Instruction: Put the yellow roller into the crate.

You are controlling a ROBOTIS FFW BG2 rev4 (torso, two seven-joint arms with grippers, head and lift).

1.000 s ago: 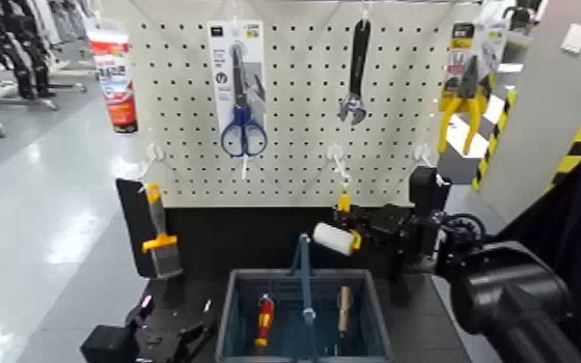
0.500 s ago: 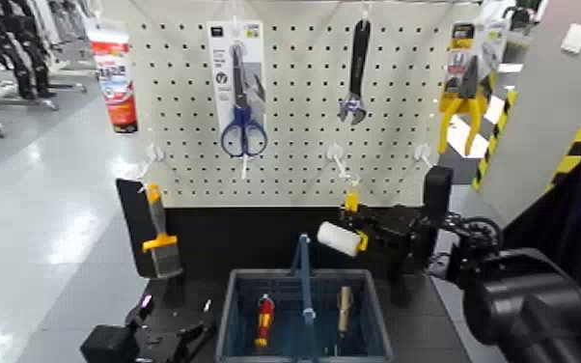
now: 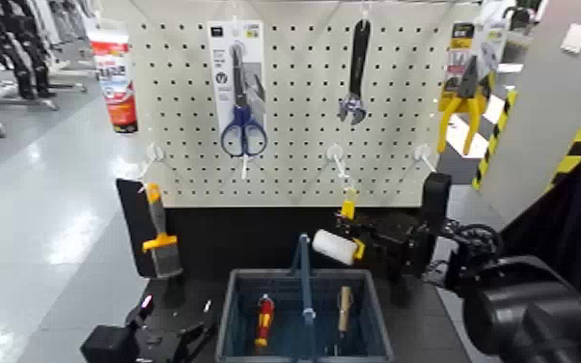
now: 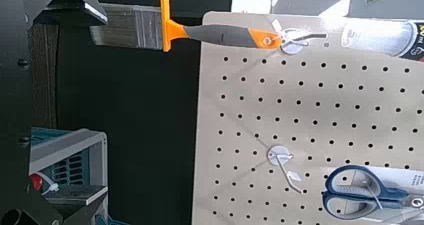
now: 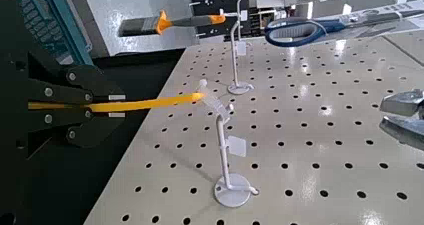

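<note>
Your white-sleeved roller with a yellow handle point(image 3: 334, 246) hangs in the black right gripper point(image 3: 354, 224), its jaws clamped on the handle; the sleeve is out of sight in the right wrist view. A clear loop at the handle's end overlaps a white hook point(image 5: 223, 150) there; you cannot tell whether they touch. Toward seven o'clock and below the sleeve sits the slatted blue-grey plastic crate point(image 3: 380, 314), its near side cut off. Inside, you see a red-and-yellow tool point(image 3: 264, 321) and a tan-handled tool point(image 3: 344, 309), lower ends hard to make out. At the crate's nine o'clock, your black left gripper point(image 3: 177, 331) waits, jaws apart. From the roller, an orange-and-grey flat brush point(image 3: 162, 237) hangs at nine o'clock, blue-handled scissors point(image 3: 243, 133) at eleven.
</note>
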